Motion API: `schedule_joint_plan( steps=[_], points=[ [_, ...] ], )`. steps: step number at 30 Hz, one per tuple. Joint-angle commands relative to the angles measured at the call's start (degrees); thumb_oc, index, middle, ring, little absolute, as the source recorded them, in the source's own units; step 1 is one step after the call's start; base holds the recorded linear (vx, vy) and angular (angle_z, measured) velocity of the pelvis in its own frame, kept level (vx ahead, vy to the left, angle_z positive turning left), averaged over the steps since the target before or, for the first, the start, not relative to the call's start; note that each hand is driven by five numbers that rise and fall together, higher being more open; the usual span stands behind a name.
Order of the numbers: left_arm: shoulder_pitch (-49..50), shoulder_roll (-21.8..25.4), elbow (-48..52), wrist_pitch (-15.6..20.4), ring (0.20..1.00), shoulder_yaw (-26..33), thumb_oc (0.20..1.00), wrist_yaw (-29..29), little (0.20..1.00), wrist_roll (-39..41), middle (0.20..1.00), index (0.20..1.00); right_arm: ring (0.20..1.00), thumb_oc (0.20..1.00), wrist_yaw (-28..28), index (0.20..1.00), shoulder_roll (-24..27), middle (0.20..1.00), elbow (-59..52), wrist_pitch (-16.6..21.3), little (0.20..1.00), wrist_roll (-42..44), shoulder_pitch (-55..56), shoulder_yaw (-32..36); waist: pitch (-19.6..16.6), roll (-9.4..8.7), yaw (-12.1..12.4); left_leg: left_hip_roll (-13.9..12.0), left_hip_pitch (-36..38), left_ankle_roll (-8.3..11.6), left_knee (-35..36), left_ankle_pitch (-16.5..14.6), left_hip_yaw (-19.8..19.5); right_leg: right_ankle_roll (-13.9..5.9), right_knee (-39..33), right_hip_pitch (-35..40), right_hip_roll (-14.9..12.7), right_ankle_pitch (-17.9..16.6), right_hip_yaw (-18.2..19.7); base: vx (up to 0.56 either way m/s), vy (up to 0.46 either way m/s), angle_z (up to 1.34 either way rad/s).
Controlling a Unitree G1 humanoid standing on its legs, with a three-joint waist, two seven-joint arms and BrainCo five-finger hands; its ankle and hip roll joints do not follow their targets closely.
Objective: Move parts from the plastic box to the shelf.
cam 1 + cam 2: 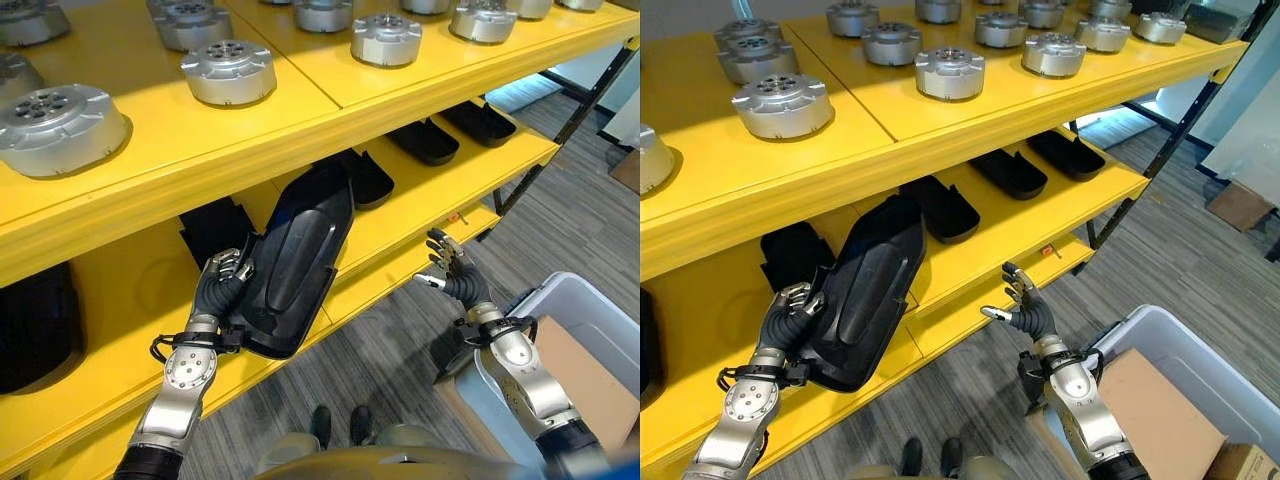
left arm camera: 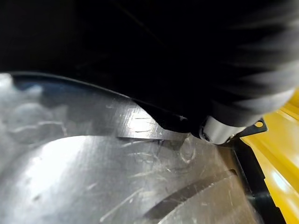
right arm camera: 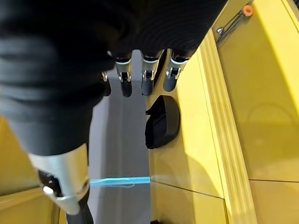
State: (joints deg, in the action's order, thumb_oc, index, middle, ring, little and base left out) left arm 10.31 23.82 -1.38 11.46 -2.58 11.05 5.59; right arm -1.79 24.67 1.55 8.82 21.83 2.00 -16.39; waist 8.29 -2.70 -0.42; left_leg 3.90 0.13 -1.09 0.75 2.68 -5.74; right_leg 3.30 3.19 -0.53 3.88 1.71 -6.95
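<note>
While left robot hand (image 1: pixel 225 285) clamps black shell part (image 1: pixel 295 262) by edge, tilted against middle shelf (image 1: pixel 420 195), probably angling it into free slot; right robot hand (image 1: pixel 1025 310) empty, fingers relaxed apart, near plastic box (image 1: pixel 1200 345).

Over a dozen round metal parts (image 1: pixel 950 72) can be counted on the top shelf (image 1: pixel 970 115). Six black covers (image 1: pixel 865 290) are seen in all, one held. One plastic box (image 1: pixel 1160 345) is seen.
</note>
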Motion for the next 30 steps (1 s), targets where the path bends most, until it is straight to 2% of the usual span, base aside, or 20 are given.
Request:
schedule_joint_plan(
  steps=[1, 2, 3, 5, 6, 7, 8, 9, 10, 11, 12, 13, 17, 20, 21, 22, 23, 26, 29, 30],
  points=[
    [-1.4, 0.76, 5.22, 4.44, 0.2, 2.28, 0.2, -0.86, 0.2, 2.82, 0.2, 0.2, 1.0, 1.0, -0.1, 1.0, 1.4, 1.0, -2.51, 3.81, 1.0, 1.72, -1.81, 0.73, -0.91, -1.35, -0.06, 2.3, -5.12, 1.42, -8.2, -2.03, 4.07, -4.67, -1.95, 3.12, -3.22, -0.22, -0.65, -0.2, 0.022, 0.63],
    [-2.28, 0.86, 5.18, 4.4, 0.2, 2.02, 0.2, -1.03, 0.2, 3.48, 0.2, 0.2, 1.0, 1.0, -0.64, 1.0, 2.1, 1.0, -2.6, 4.1, 1.0, 1.95, -2.22, 1.45, 0.44, -1.87, -0.6, 0.75, -7.18, 1.8, -12.89, -3.21, 6.07, -4.35, -1.15, 2.58, -4.71, -0.64, -2.47, -0.2, 0.024, 0.65],
    [-2.34, 0.85, 5.19, 4.37, 0.2, 2.05, 0.2, -1.04, 0.2, 3.5, 0.2, 0.2, 1.0, 1.0, -0.63, 1.0, 2.11, 1.0, -2.58, 4.11, 1.0, 1.97, -2.29, 1.47, 0.47, -1.7, -0.71, 0.61, -7.72, 1.83, -13.92, -3.8, 5.96, -4.33, -0.99, 2.48, -4.55, -0.52, -2.61, -0.27, 0.03, 0.76],
    [-2.22, 0.99, 5.71, 4.5, 0.2, 2.38, 0.2, -1.12, 0.2, 3.84, 0.2, 0.2, 1.0, 1.0, -0.69, 1.0, 2.56, 1.0, -3.13, 4.06, 1.0, 2.3, -2.68, 1.53, 1.35, -2.68, -1.2, -3.22, -7.69, 0.73, -19.57, -8.8, 9.82, -4.71, -0.16, 1.53, -7.01, -1.54, -3.87, -0.2, 0.063, 0.88],
    [-2.27, 0.99, 5.65, 4.45, 0.2, 2.4, 0.2, -0.82, 0.2, 4.33, 0.2, 0.2, 1.0, 1.0, -0.65, 1.0, 2.6, 1.0, -3.32, 3.9, 1.0, 2.61, -2.46, 1.41, 1.35, -2.92, -1.81, -7.81, -6.67, 0.94, -23.32, -10.7, 10.6, -4.89, 0.47, 1.2, -8.45, -1.29, -4.98, -0.13, 0.079, 1.15],
    [-2.29, 1.0, 5.66, 4.45, 0.2, 2.42, 0.2, -0.81, 0.2, 4.33, 0.2, 0.2, 1.0, 1.0, -0.65, 1.0, 2.59, 1.0, -3.33, 3.9, 1.0, 2.61, -2.49, 1.42, 1.27, -2.98, -1.91, -7.73, -6.92, 0.94, -23.32, -10.45, 10.53, -4.85, 0.43, 1.03, -8.51, -1.45, -5.07, -0.12, 0.155, 1.01],
    [-2.31, 0.79, 5.51, 4.37, 0.2, 1.98, 0.2, -0.95, 0.2, 4.91, 0.2, 0.2, 1.0, 1.0, -1.02, 1.0, 2.52, 1.0, -2.91, 3.9, 1.0, 2.91, -1.75, 1.59, 0.66, -2.24, -2.97, -14.56, -4.11, 1.93, -21.67, -8.74, 12.09, -5.23, 1.11, 0.79, -9.9, -0.75, -7.41, -0.06, 0.239, 0.8],
    [-2.81, 0.74, 5.52, 4.36, 0.2, 1.38, 0.2, -1.0, 0.2, 5.74, 0.2, 0.2, 1.0, 1.0, -1.95, 1.0, 2.66, 1.0, -2.85, 4.13, 1.0, 3.21, -0.81, 2.33, 0.02, -1.11, -4.29, -22.05, -1.32, 4.13, -16.88, -3.72, 13.85, -5.64, 1.94, 0.57, -11.42, -0.06, -9.76, -0.04, 0.446, 0.58],
    [-3.62, 1.1, 5.07, 4.3, 0.2, 0.47, 0.2, -0.95, 0.2, 5.83, 0.2, 0.2, 1.0, 1.0, -2.48, 1.0, 2.6, 1.0, -2.59, 3.99, 1.0, 3.56, 0.65, 3.15, -0.59, 0.52, -4.91, -25.28, 0.4, 6.66, -11.04, 1.84, 12.67, -6.65, 2.45, 0.62, -12.96, 0.32, -11.6, 0.0, 0.445, 1.12],
    [-4.11, 1.13, 4.96, 4.22, 0.2, 0.13, 0.2, -0.75, 0.2, 5.94, 0.2, 0.2, 1.0, 1.0, -2.7, 1.0, 2.54, 1.0, -2.5, 4.01, 1.0, 3.71, 0.81, 3.41, -0.69, 1.04, -4.78, -25.09, 0.92, 7.45, -9.51, 2.3, 11.23, -7.09, 2.99, 0.27, -13.72, 0.22, -11.97, 0.04, 0.396, 1.36],
    [-4.66, 0.89, 4.62, 3.98, 0.2, -0.38, 0.2, -0.76, 0.2, 5.74, 0.2, 0.2, 1.0, 1.0, -2.84, 1.0, 2.52, 1.0, -2.2, 4.02, 1.0, 3.73, 1.13, 3.97, -1.01, 1.61, -4.87, -23.29, 1.16, 7.44, -7.33, 0.1, 10.04, -8.01, 3.7, 0.1, -14.93, 0.07, -12.6, 0.04, 0.267, 1.5],
    [-4.73, 0.78, 4.58, 3.94, 0.2, -0.36, 0.2, -0.92, 0.2, 5.79, 0.2, 0.2, 1.0, 1.0, -2.74, 1.0, 2.54, 1.0, -2.06, 3.96, 1.0, 3.68, 0.89, 4.2, -1.13, 1.83, -4.88, -21.92, 1.69, 7.63, -6.5, -2.57, 9.98, -8.23, 4.28, -0.21, -15.81, -0.65, -12.3, 0.04, 0.273, 0.84],
    [-6.32, 1.87, 5.17, 4.29, 0.2, -0.96, 0.2, -1.77, 0.2, 5.79, 0.2, 0.2, 1.0, 1.0, -3.27, 1.0, 1.58, 1.0, -2.51, 4.07, 1.0, 2.99, 0.78, 5.81, -1.05, 1.33, -4.41, -17.29, 1.42, 7.04, -6.49, -6.11, 10.83, -10.94, 4.94, 0.06, -20.73, -3.93, -12.22, 0.06, 0.338, 0.35],
    [-6.69, 3.42, 5.08, 4.3, 0.2, -0.07, 0.2, -1.14, 0.2, 4.53, 0.2, 0.2, 1.0, 1.0, -3.59, 1.0, -0.25, 1.0, -2.18, 3.86, 1.0, 2.67, 0.09, 5.54, -1.08, -0.09, -3.51, -12.33, 1.19, 4.94, -6.59, -8.21, 11.17, -13.16, 3.56, 0.35, -24.98, -8.99, -12.15, 0.05, 0.312, 0.63],
    [-6.67, 3.46, 5.11, 4.28, 0.2, -0.03, 0.2, -1.13, 0.2, 4.51, 0.2, 0.2, 1.0, 1.0, -3.6, 1.0, -0.31, 1.0, -2.15, 3.86, 1.0, 2.66, 0.05, 5.5, -1.11, -0.25, -3.5, -12.13, 1.15, 4.81, -6.63, -8.25, 11.24, -13.28, 3.48, 0.32, -25.18, -9.12, -12.05, 0.05, 0.633, 0.32],
    [-6.33, 4.12, 5.42, 4.63, 0.2, 0.68, 0.2, -0.58, 0.2, 3.55, 0.2, 0.2, 1.0, 1.0, -3.78, 1.0, -1.7, 1.0, -1.66, 3.72, 1.0, 2.54, -0.55, 4.78, -0.71, -0.91, -2.93, -7.62, 0.77, 2.32, -5.76, -9.29, 11.64, -14.79, 2.73, -0.68, -28.73, -15.02, -10.76, 0.03, 0.562, 0.03],
    [-6.51, 4.22, 5.37, 4.63, 0.2, 0.69, 0.2, -0.16, 0.2, 3.05, 0.2, 0.2, 1.0, 1.0, -3.98, 1.0, -2.21, 1.0, -1.46, 3.67, 1.0, 2.23, -0.65, 4.56, -0.74, -1.18, -2.65, -5.89, 1.09, 1.66, -5.13, -9.27, 12.02, -15.47, 2.35, -0.53, -30.2, -17.26, -10.78, 0.05, 0.663, 0.16],
    [-7.2, 3.9, 4.72, 4.48, 0.2, 0.57, 0.2, 0.5, 0.2, 1.61, 0.2, 0.2, 1.0, 1.0, -4.43, 1.0, -3.56, 1.0, -0.54, 3.38, 1.0, 2.12, -0.46, 3.75, -0.43, -0.62, -2.36, -2.85, 3.24, -0.31, -1.91, -9.42, 12.64, -15.45, 3.54, -1.2, -32.64, -20.11, -11.71, 0.04, 0.45, 0.16],
    [-8.02, 3.76, 4.41, 4.49, 0.2, 0.14, 0.2, 0.64, 0.2, 1.45, 0.2, 0.2, 1.0, 1.0, -3.6, 1.0, -3.31, 1.0, -0.4, 3.61, 1.0, 2.77, -1.22, 2.71, 0.39, 0.61, -3.19, -2.86, 4.78, -1.58, 2.21, -6.81, 13.53, -12.3, 11.63, -5.17, -25.08, -11.98, -8.74, -0.03, 0.374, -0.17],
    [-7.97, 3.38, 4.47, 4.25, 0.2, -0.08, 0.2, 0.56, 0.2, 1.52, 0.2, 0.2, 1.0, 1.0, -3.04, 1.0, -3.23, 1.0, -0.68, 3.79, 1.0, 3.14, -0.96, 2.53, 0.27, 0.7, -3.61, -2.55, 5.55, -1.77, 3.78, -5.89, 13.9, -10.97, 12.79, -5.71, -20.24, -7.99, -8.82, 0.01, 0.235, -0.16]
  ],
)
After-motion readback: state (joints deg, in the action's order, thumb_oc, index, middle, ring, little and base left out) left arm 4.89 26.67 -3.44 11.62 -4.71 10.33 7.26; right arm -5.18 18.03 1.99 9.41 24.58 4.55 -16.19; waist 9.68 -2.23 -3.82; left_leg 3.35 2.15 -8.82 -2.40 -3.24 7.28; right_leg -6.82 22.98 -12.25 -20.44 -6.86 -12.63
